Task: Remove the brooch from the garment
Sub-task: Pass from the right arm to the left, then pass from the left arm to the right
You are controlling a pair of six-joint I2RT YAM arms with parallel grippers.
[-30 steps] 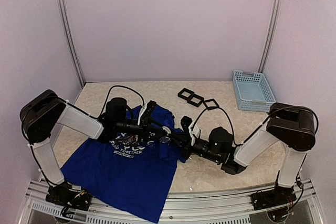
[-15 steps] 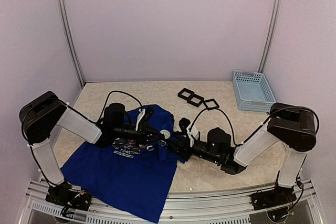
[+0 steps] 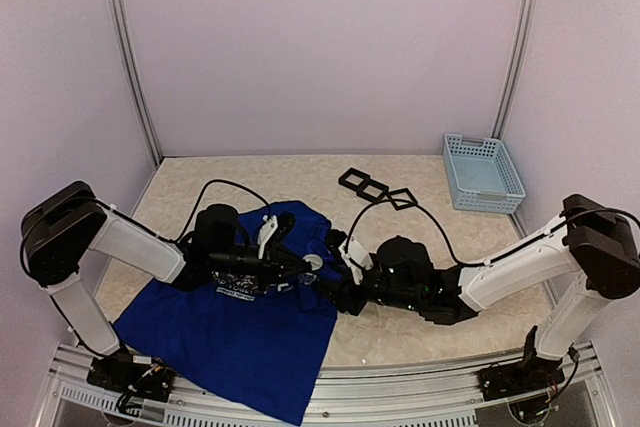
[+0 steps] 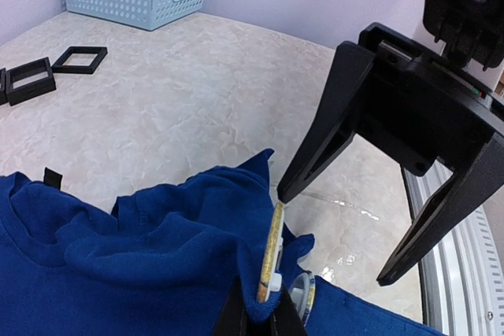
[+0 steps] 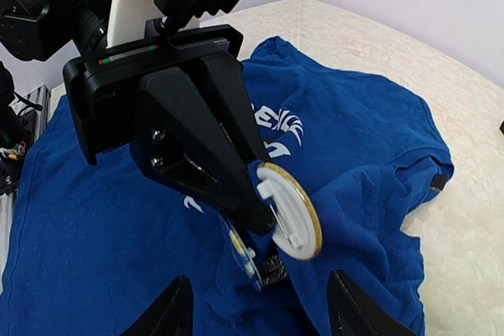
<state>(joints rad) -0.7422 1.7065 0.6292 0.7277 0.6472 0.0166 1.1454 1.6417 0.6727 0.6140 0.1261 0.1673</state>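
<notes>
The garment, a royal-blue T-shirt with white lettering, lies spread at the front left of the table. A round brooch with a white back, a pin and a gold rim stands up from a raised fold; it appears edge-on in the left wrist view. My left gripper is shut on that fold right at the brooch's lower edge. My right gripper faces it from the right, open, with its fingers still short of the brooch and touching nothing. A second round badge hangs just below.
Black square frames lie at the back centre, and a light-blue basket stands at the back right. The aluminium rail runs along the near edge. The shirt's collar bunches beside the left gripper.
My right gripper has opened and its arm has stretched out lower toward the left. My left gripper has closed on the fold and sunk a little.
</notes>
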